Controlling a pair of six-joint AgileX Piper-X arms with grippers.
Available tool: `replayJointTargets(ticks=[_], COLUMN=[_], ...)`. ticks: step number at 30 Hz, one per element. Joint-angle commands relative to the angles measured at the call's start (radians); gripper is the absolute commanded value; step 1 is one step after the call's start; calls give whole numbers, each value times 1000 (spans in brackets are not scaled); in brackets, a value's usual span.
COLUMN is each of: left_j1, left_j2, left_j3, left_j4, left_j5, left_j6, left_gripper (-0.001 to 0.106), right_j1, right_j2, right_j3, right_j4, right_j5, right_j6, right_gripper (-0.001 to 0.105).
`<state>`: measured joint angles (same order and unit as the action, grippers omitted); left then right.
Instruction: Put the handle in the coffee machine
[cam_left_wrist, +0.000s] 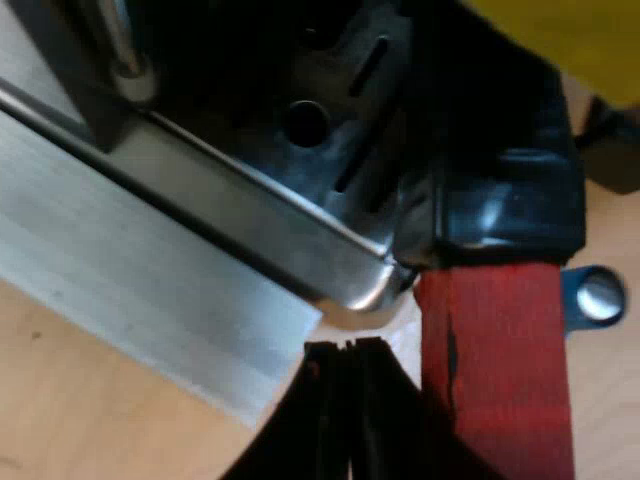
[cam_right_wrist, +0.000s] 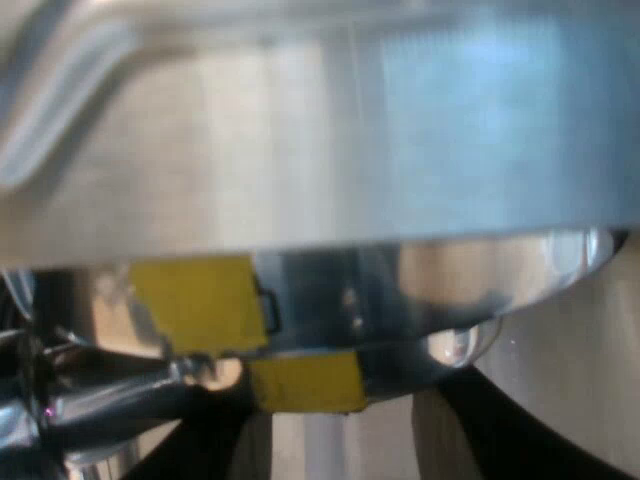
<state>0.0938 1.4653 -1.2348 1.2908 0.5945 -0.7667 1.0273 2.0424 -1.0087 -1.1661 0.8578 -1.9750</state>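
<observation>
Left gripper (cam_left_wrist: 346, 352) is clenched on nothing: both black fingers are pressed together with only a hairline slit between them, hanging over the wooden table (cam_left_wrist: 80, 420) just off the espresso machine (cam_left_wrist: 300, 130) at its chrome corner. The handle (cam_left_wrist: 500, 200) sits right beside those fingers, not between them. Its red end (cam_left_wrist: 495, 370) points toward the gripper, and the dark part runs up against the machine's underside next to that corner (can't tell from here whether it's locked in). A blue tamper (cam_left_wrist: 597, 298) stands on the table just past the handle. Right gripper (cam_right_wrist: 345, 440) is released, fingers spread wide with nothing gripped, nose close up to the machine's brushed metal front (cam_right_wrist: 300, 150). Yellow patches (cam_right_wrist: 200, 300) show in the shiny curved rim just above the fingers.
</observation>
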Motion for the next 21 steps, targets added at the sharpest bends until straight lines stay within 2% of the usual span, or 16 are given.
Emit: replayJointTargets(ticks=[1, 10, 16, 21], left_j1=[-6, -9, -9, -9], left_j2=[-21, -45, -62, -125], left_j3=[-7, 5, 44, 94], left_j4=[46, 88, 74, 32], left_j5=[47, 83, 93, 85], left_j6=[1, -21, -64, -113], left_gripper=[1, 1, 1, 1], right_j1=[-5, -5, -5, -5], right_j2=[-45, -45, -45, -45], right_j3=[-25, -25, -25, -25], right_j4=[-109, -109, -109, -109], right_j5=[3, 1, 1, -7], right_j6=[-3, -3, -3, -3], right_gripper=[36, 36, 36, 36])
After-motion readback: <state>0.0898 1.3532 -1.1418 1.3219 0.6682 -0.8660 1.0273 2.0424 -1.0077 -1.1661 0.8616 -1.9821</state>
